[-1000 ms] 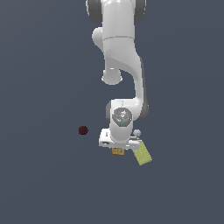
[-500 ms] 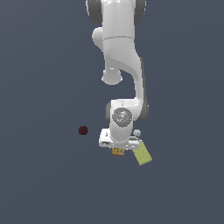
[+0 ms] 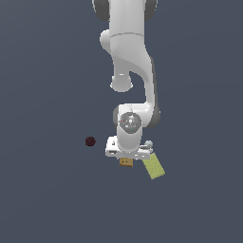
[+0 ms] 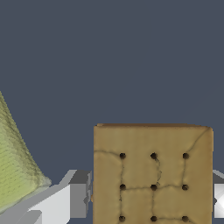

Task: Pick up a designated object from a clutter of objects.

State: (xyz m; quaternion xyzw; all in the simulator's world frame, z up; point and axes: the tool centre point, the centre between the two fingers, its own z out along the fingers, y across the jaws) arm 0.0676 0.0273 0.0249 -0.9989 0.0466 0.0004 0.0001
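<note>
Filling the wrist view right up close is the orange-brown box (image 4: 152, 175), its flat face crossed with thin crack lines and dotted with rows of small dark holes. It sits squarely between the two grey fingers (image 4: 78, 194) of the claw (image 4: 148, 199), one finger hard against each side of it, so the claw looks clamped on the box. Just beside the claw, off one finger, lies the yellow-green slab (image 4: 15, 170), its corner reaching toward the finger.

Now the exterior view: the claw (image 3: 126, 160) hangs straight down from the white arm (image 3: 130, 71), and the box (image 3: 126, 162) peeks out directly beneath it as a small tan square. Whether the box is resting on the dark desk (image 3: 47, 199) or raised off it cannot be told. The slab (image 3: 154, 166) lies tilted just past the claw on the exterior view's right. A tiny white ball (image 3: 149, 143) sits beside the wrist flange. Well apart, on the exterior view's left, rests the small dark red ball (image 3: 90, 141).
</note>
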